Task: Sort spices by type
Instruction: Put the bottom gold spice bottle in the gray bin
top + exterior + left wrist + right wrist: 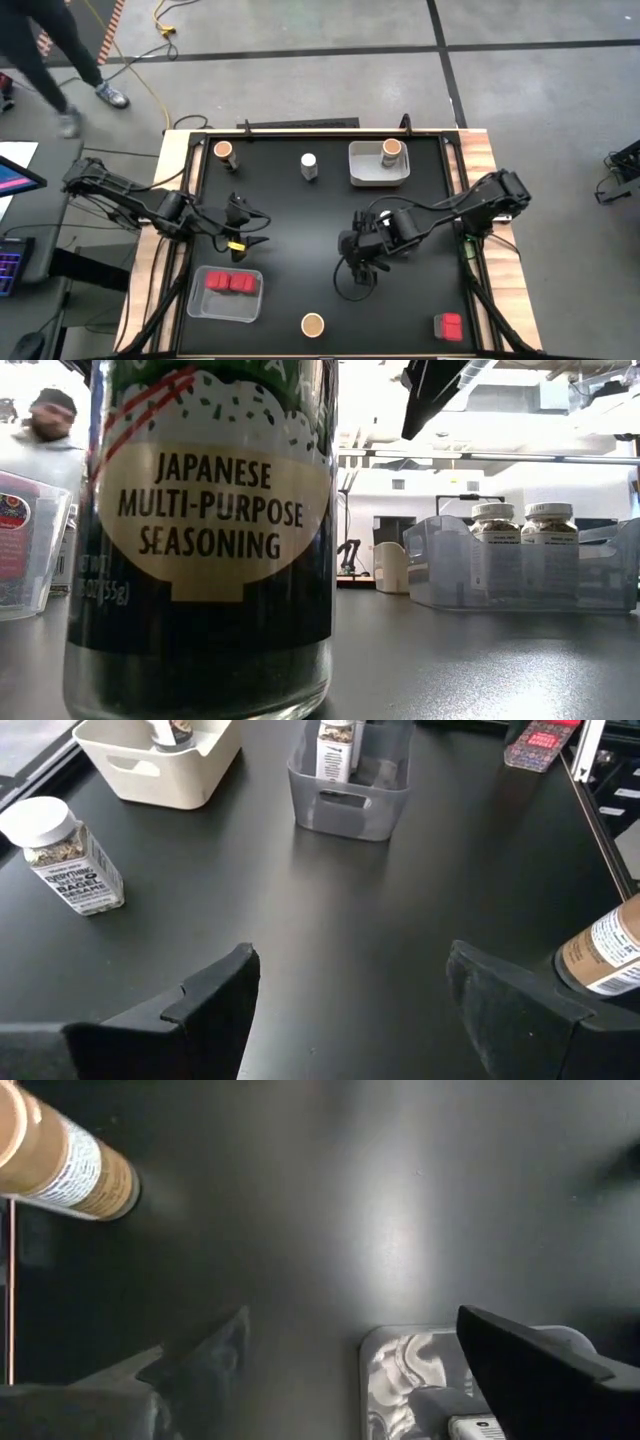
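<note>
You have three trays in play on the matte black table (300,220), a grey one under your right gripper. The white rectangular plastic tray (376,170) at about one o'clock holds one brown cork-topped round jar (391,152), standing upright in its right end. The clear rectangular plastic tray (226,293) at about eight o'clock holds two red boxy spice containers (230,283), lying side by side and touching.

Loose on the table: a second cork-topped round jar (224,151) at eleven o'clock, a white-lidded square jar of speckled seasoning (309,166) at twelve o'clock, a third cork-topped jar (312,324) at six o'clock by the near edge, and a lone red boxy container (449,326) at five o'clock.

Your left gripper (240,237) sits at nine o'clock, fingers spread with bare table between them. Your right gripper (360,262) hovers just right of centre, fingers spread wide and pinching nothing; bare table and part of a tray show between them in its wrist view.

In the low view a tall glass jar labelled Japanese multi-purpose seasoning (210,540) stands right against the lens and blocks the left half of that view.

A person (45,50) walks on the grey floor beyond the table at ten o'clock.
</note>
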